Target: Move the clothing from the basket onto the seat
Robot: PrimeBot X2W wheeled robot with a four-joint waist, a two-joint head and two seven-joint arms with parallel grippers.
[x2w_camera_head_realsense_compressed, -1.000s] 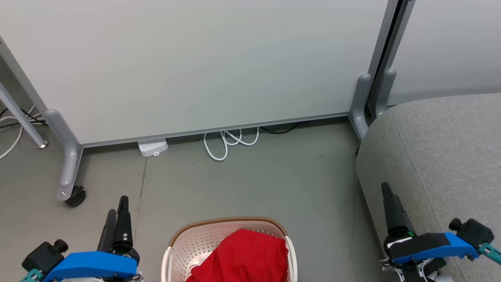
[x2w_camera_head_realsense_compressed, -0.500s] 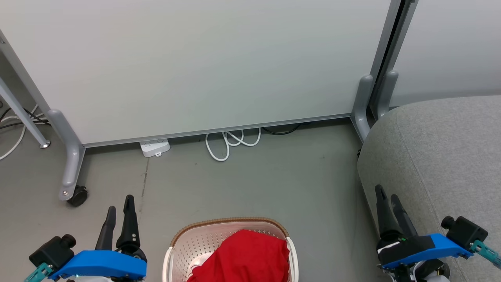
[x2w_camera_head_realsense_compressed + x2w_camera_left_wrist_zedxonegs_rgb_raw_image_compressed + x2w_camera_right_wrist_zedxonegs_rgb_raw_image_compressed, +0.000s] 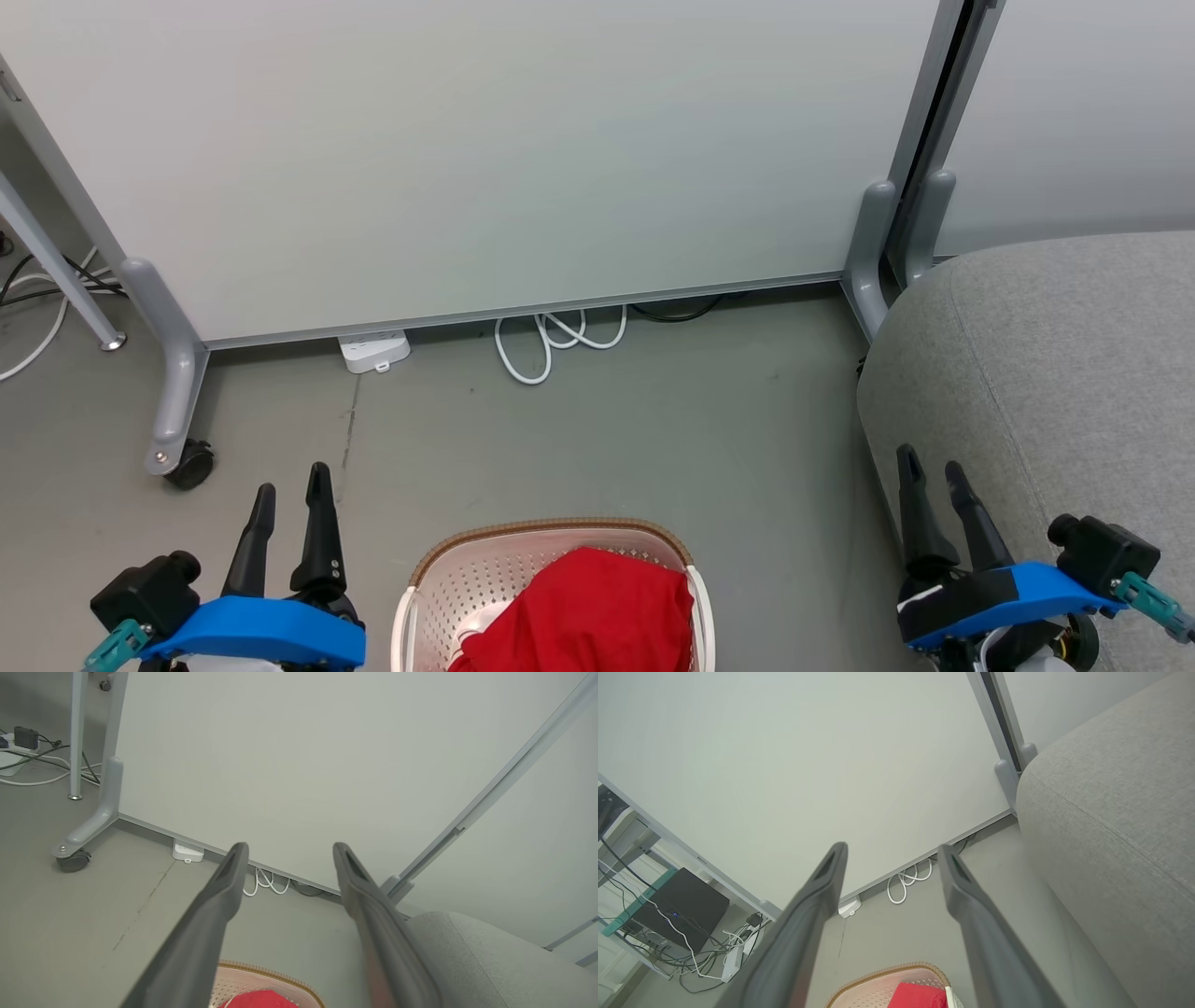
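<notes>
Red clothing (image 3: 583,611) lies heaped in the cream basket (image 3: 467,569) with its brown woven rim, at the bottom centre of the head view. The basket rim (image 3: 271,975) and red clothing (image 3: 259,1001) peek in at the bottom of the left wrist view; the basket (image 3: 878,980) and clothing (image 3: 917,995) also show in the right wrist view. The grey seat (image 3: 1055,373) fills the right side. My left gripper (image 3: 292,478) hangs open left of the basket. My right gripper (image 3: 931,459) hangs open at the seat's front edge. Both hold nothing.
A pale partition panel (image 3: 467,159) on grey wheeled feet (image 3: 177,457) stands behind the floor area. A white power strip (image 3: 373,351) and coiled white cable (image 3: 551,341) lie at its base. More cables and a table leg (image 3: 56,271) are at far left.
Both grippers have stayed open. The head camera has shifted slightly, so the scene sits a little to the right.
</notes>
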